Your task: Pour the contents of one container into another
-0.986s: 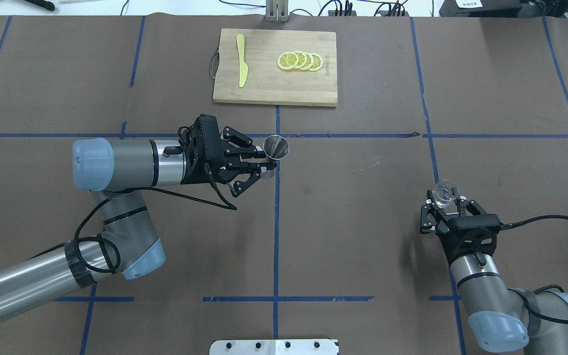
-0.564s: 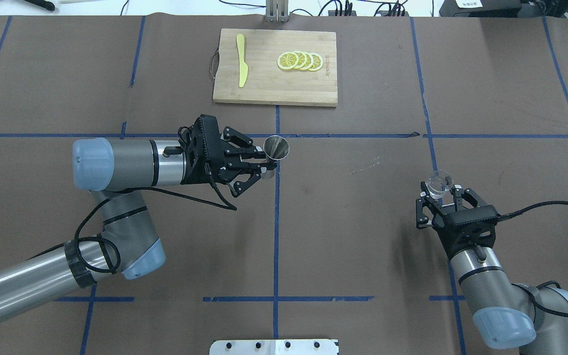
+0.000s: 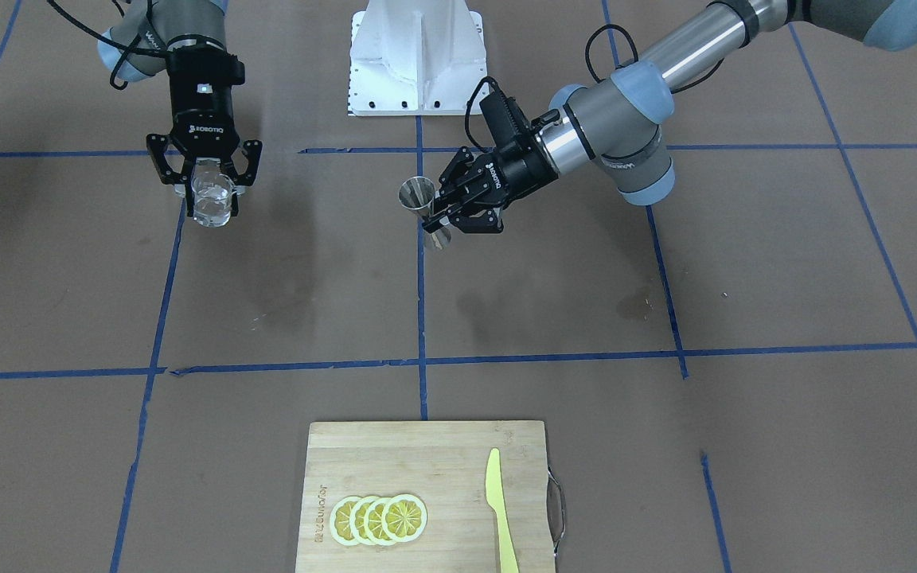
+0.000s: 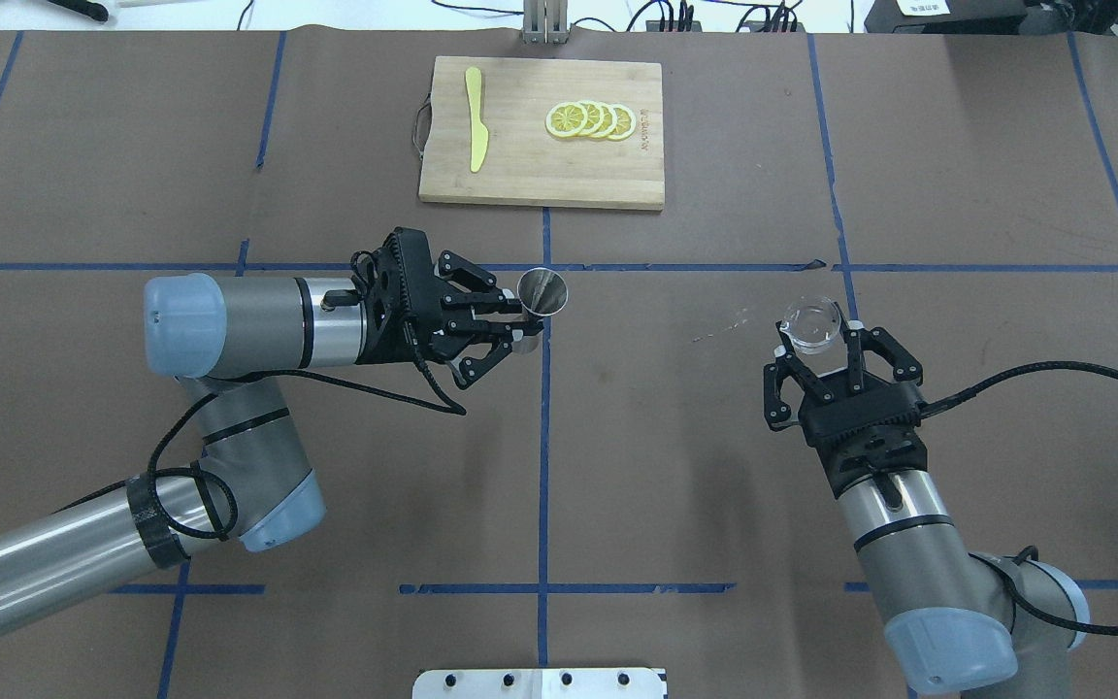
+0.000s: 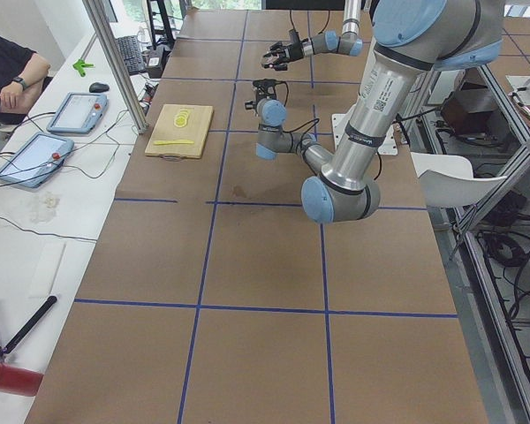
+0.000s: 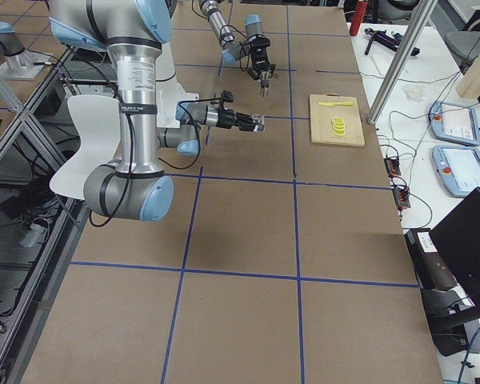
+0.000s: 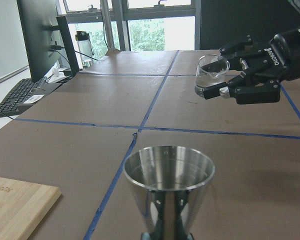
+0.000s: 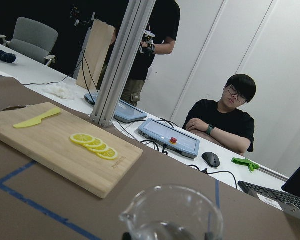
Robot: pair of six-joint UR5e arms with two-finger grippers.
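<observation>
1. Where lettering can be read, it says ROBOTIQ in white on the black body of the right gripper; the mark burnt into the board is too small to read.
2. Brown paper covers the table, and blue tape divides it into squares. Beyond the far edge a person sits at a white bench beside two tablets. Windows with greenery show in the left wrist view.
3. The right gripper's fingers are clamped on the cup, which is clear glass with a pouring lip. It is upright, off the table on the robot's right, well apart from the jigger.
4. The left gripper is clenched on the jigger's narrow waist. The jigger is shiny steel and hourglass-shaped, held mouth up over the centre tape line.
5. The pale wooden board has a wire handle and carries overlapping lemon slices and a yellow knife, which lie apart.
</observation>
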